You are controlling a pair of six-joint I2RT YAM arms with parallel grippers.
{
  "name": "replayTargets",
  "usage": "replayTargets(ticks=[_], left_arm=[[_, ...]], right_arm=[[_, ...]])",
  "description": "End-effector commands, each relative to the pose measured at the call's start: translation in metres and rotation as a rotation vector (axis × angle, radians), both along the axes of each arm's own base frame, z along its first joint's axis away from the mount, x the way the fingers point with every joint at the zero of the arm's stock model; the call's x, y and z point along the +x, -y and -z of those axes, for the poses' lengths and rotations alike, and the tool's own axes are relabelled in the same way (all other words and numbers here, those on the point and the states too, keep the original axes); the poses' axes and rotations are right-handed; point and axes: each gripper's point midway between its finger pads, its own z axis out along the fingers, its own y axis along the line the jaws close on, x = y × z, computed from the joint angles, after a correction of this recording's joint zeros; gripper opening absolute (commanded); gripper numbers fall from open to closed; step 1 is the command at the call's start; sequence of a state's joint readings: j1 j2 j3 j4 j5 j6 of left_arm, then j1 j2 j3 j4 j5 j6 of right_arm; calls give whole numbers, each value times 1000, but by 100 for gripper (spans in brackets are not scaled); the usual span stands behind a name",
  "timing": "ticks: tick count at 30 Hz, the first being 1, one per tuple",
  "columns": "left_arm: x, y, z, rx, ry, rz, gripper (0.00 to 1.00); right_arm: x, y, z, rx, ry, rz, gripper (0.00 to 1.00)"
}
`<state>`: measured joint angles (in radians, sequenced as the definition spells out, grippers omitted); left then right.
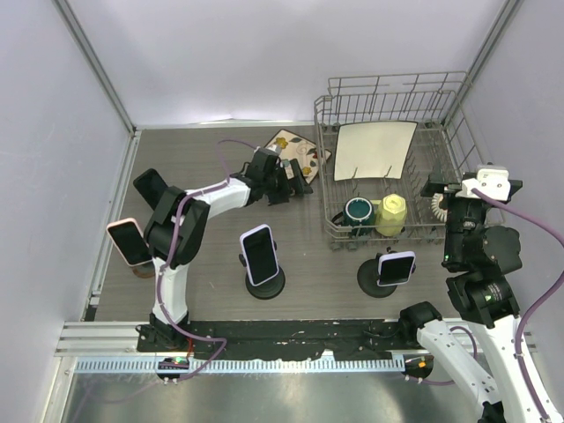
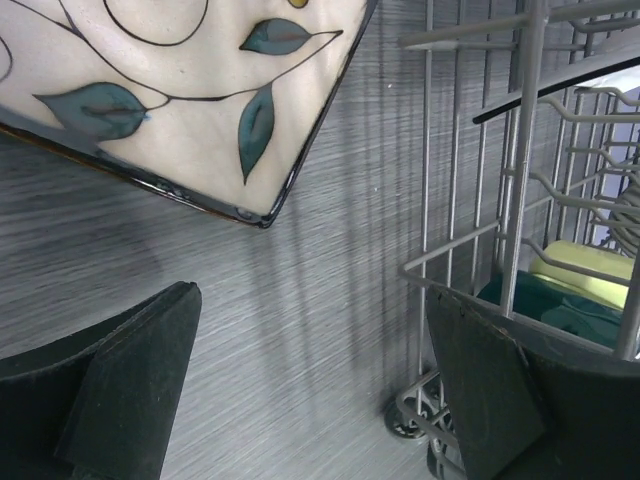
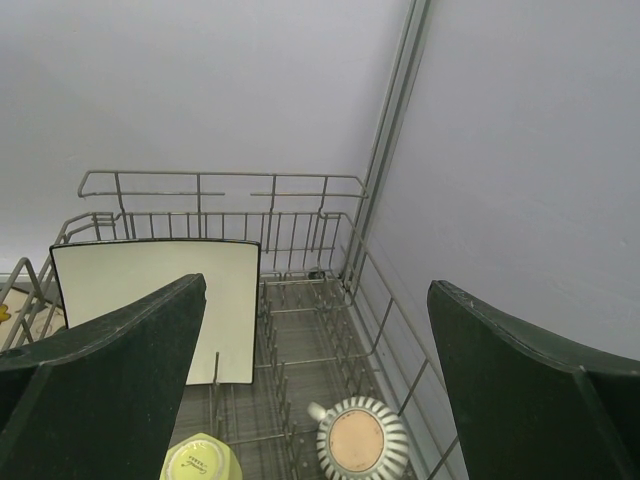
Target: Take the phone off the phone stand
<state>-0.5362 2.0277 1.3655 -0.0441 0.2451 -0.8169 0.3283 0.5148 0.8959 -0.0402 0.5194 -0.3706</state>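
Phones, four, all on the counter (image 1: 216,282) outside the dish rack (image 1: 392,106). Right phone (image 1: 396,266) sits upright on the right stand (image 1: 377,284), just in front of the rack's near edge. Middle phone (image 1: 260,254) sits on the middle stand (image 1: 265,285), front-left of the rack. Two left phones are well off to the rack's left, their supports mostly hidden. Left end effector (image 2: 312,300) is spread wide and empty, low over the counter just left of the rack, beside a leaf-patterned plate (image 2: 180,90). Right end effector (image 3: 320,288) is spread wide and empty above the rack's right end, over a striped cup (image 3: 357,445).
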Motion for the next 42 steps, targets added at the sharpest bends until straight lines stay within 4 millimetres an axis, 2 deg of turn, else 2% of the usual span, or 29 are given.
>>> replayTargets(ticks=[1, 5, 9, 13, 18, 23, 27, 32, 37, 38, 42], left_arm=[[18, 12, -21, -94, 56, -79, 100], [19, 26, -22, -180, 32, -94, 100], [7, 42, -22, -206, 21, -80, 100], [3, 44, -12, -201, -12, -104, 100], [0, 45, -8, -206, -27, -118, 100], [4, 46, 0, -205, -29, -141, 100], [21, 37, 11, -157, -16, -198, 100], [44, 20, 9, -141, 5, -263, 100], [76, -20, 5, -126, 32, -347, 100], [86, -34, 4, -121, 40, -376, 100], [114, -68, -4, -107, 69, -433, 100]], right_arm=[[-6, -1, -16, 7, 42, -18, 98], [-10, 3, -17, 6, 46, -4, 98], [-12, 4, -16, 6, 46, 1, 98], [-11, 3, -16, 7, 44, -1, 98], [-11, 3, -15, 5, 41, -1, 98], [-9, 2, -13, 9, 39, -2, 98], [-11, 3, -14, 8, 40, -2, 98], [-14, 5, -14, 2, 37, 5, 98], [-18, 8, -14, 8, 40, 11, 98], [-18, 8, -13, 7, 39, 13, 98], [-17, 5, -14, 14, 43, -2, 98]])
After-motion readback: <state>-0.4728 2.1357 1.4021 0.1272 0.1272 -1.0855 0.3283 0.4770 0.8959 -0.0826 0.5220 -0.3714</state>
